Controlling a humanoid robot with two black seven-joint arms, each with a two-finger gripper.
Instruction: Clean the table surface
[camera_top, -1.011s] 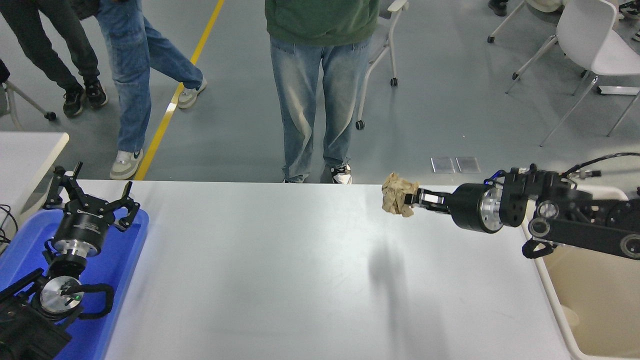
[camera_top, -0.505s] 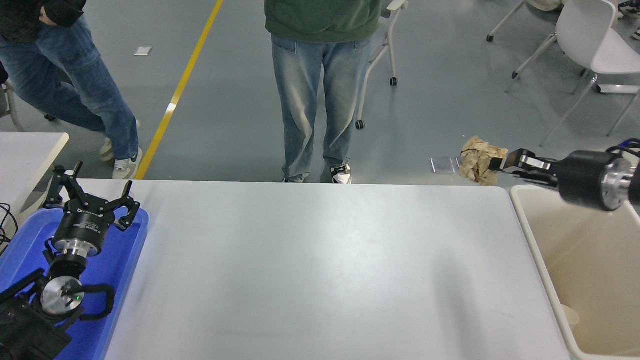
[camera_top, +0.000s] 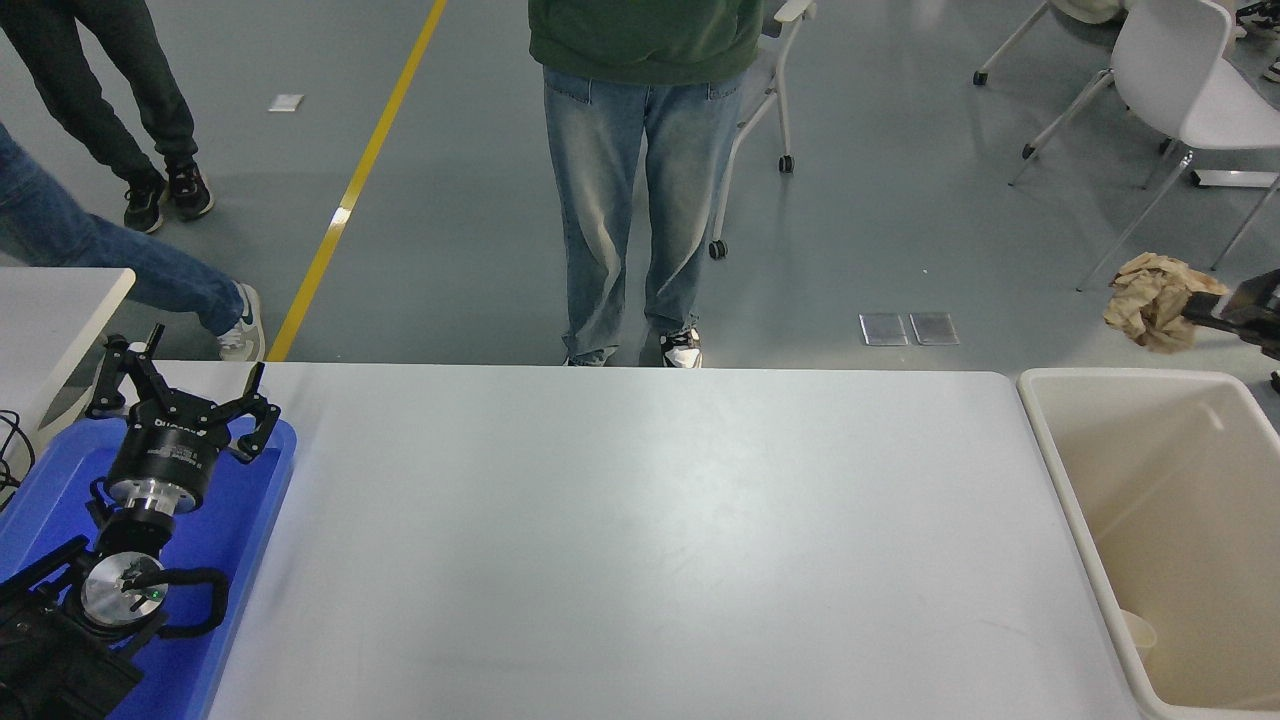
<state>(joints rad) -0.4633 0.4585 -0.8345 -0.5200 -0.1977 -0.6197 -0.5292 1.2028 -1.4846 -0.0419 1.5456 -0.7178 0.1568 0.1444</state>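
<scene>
Over at the right edge, the right gripper (camera_top: 1200, 308) is pinching a paper wad (camera_top: 1150, 300) above the bin (camera_top: 1060, 440); table (camera_top: 640, 540) is sitting bare, left gripper (camera_top: 180, 385) splayed wide over the blue tray (camera_top: 240, 540).

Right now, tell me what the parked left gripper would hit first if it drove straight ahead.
Nothing visible: the left gripper, open over the flat blue plastic tray, points toward the white tabletop's far edge, then grey floor. Depth is uncertain.

- Blue tray (camera_top: 250, 520): at the tabletop's left edge, near corner;
- Beige bin (camera_top: 1100, 500): just beside the tabletop's right edge; a pale cup (camera_top: 1138, 632) lies inside;
- Small white table (camera_top: 50, 310): corner only, far left;
- Person in jeans (camera_top: 620, 200): standing at the far edge;
- White chair (camera_top: 1190, 90): floor, upper right;
- Yellow floor line (camera_top: 350, 190).
</scene>
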